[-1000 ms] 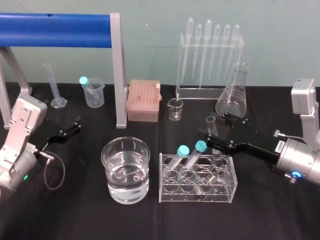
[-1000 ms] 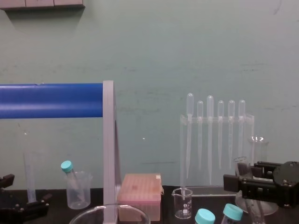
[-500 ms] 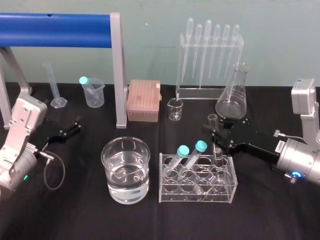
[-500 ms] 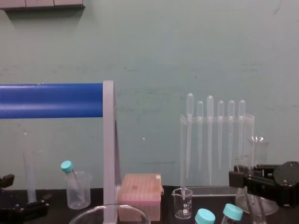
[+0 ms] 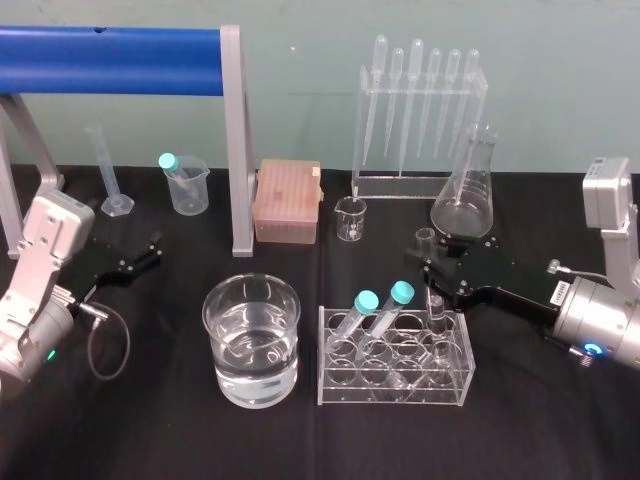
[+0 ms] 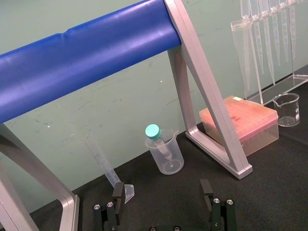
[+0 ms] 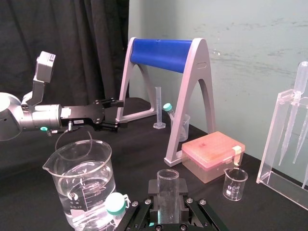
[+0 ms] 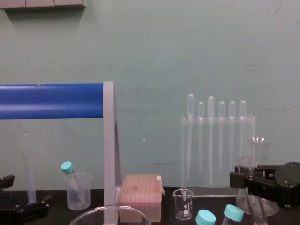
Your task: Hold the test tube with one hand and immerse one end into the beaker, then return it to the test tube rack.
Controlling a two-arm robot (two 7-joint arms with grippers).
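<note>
Right gripper (image 5: 428, 272) was clamped on test tube (image 7: 168, 187), its lower end standing in rack (image 5: 395, 388); beaker (image 5: 252, 345) dip unconfirmed, lift pending; left gripper (image 5: 150, 250) parked wide open

From my station I can read almost nothing. The beaker (image 7: 83, 185) has white graduation marks and numerals printed on its wall, too small for me to make out. A white label (image 5: 559, 291) on the right arm (image 5: 603, 332) is equally illegible.
</note>
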